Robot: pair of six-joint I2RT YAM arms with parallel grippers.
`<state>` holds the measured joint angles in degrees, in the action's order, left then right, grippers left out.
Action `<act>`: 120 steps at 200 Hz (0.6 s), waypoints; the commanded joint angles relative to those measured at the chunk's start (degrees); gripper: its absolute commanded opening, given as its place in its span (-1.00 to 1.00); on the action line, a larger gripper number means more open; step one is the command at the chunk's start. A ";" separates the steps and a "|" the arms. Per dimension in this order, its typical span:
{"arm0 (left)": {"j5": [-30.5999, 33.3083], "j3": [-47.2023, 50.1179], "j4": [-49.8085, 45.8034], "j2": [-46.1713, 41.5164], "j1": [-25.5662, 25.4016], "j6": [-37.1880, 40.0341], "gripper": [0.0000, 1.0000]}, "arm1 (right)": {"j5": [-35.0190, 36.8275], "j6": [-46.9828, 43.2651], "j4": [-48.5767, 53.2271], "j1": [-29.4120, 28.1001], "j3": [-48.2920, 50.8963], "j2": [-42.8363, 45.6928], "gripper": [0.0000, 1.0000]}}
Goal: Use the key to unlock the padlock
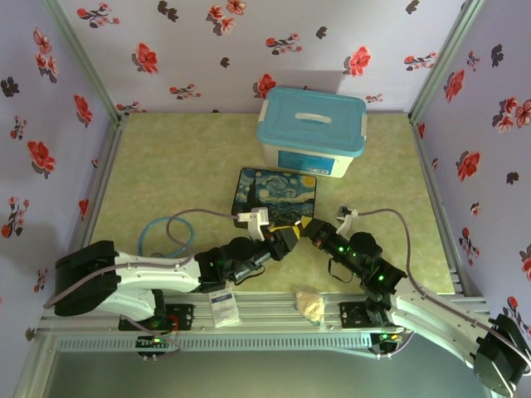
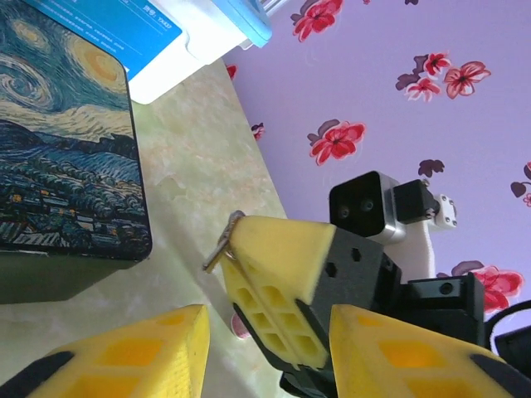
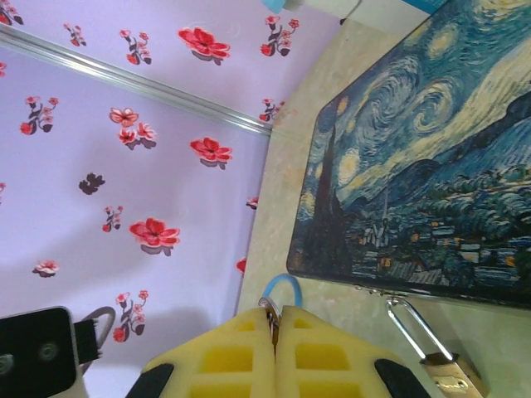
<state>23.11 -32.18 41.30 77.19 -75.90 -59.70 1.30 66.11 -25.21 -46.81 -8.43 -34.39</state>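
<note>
Brass padlock (image 3: pixel 450 379) half cut off; right hand (image 3: pixel 275 317) clamped on barely visible key (image 2: pixel 221 247), left hand (image 2: pixel 265 332) apart.

Your pale green marbled table (image 1: pixel 166 166) carries a white plastic storage box with a blue lid (image 1: pixel 311 133) at twelve o'clock. At the centre lies a flat dark tin painted with a swirling night sky (image 1: pixel 278 192). A loop of light-blue tubing (image 1: pixel 166 236) rests at eight o'clock. A small brass padlock with a silver shackle (image 3: pixel 444 377) lies just beside the tin's edge. On the aluminium rail (image 1: pixel 265 313) at the near edge, a small white card (image 1: pixel 223 308) sits at seven o'clock and a crumpled beige lump (image 1: pixel 310 304) at six.
</note>
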 commanded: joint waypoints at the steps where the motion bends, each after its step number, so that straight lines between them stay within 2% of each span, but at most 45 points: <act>1: 0.19 -0.43 0.34 1.03 1.13 -0.82 -0.06 | 0.13 1.32 -3.61 -0.65 -0.26 0.64 -1.00; 10: -0.43 -0.44 0.91 1.33 1.52 -0.77 0.01 | -0.30 1.31 -3.93 -0.72 -0.36 0.60 -1.00; 22: -1.92 -0.43 2.28 2.05 2.44 -1.10 -0.01 | -0.72 1.22 -4.56 -1.00 -0.41 0.13 -1.00; 31: -3.04 -0.11 4.83 2.70 3.02 -1.07 -0.08 | -1.07 1.04 -4.88 -1.27 -0.57 -0.29 -1.00; 48: -4.04 -0.42 6.89 3.08 3.32 0.42 -0.33 | -1.01 1.39 -6.10 -2.18 -0.13 -1.32 -1.00; 66: -3.84 -0.95 5.17 2.21 3.46 1.12 -0.36 | -0.25 2.08 -8.29 -3.31 0.88 -2.16 -1.00; 86: -4.83 -0.31 5.36 2.46 4.17 -1.42 -0.38 | 0.89 2.74 -10.77 -3.88 2.27 -2.50 -1.00; 120: -5.11 1.77 9.67 3.91 4.69 -3.31 -0.61 | 0.81 1.57 -8.91 -4.48 1.23 -2.50 -1.00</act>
<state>18.61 -31.64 46.59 80.01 -71.64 -61.95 1.32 67.79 -32.45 -50.50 -7.09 -36.93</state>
